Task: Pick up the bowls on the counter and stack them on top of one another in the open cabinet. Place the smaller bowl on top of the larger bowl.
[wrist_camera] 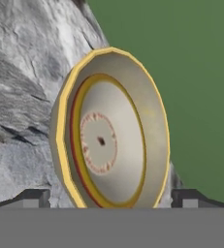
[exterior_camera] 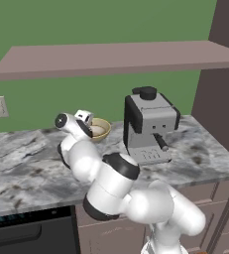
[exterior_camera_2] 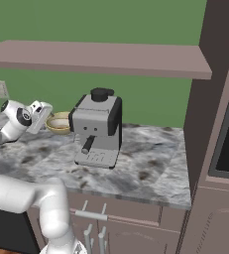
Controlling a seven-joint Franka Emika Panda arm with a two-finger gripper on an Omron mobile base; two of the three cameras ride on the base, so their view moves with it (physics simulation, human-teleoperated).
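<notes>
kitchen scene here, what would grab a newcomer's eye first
The grey espresso machine stands tallest, in the middle of the marbled counter. The white arm stretches to its left with the open gripper at a yellow-rimmed bowl near the green wall; the hand view shows a smaller orange-rimmed bowl nested inside it. Above runs the long mauve shelf, bare as far as visible.

smaller bowl [wrist_camera: 101, 145] in larger bowl [wrist_camera: 113, 131] | on counter [exterior_camera: 27, 163] | left of coffee machine [exterior_camera: 148, 126]
</notes>
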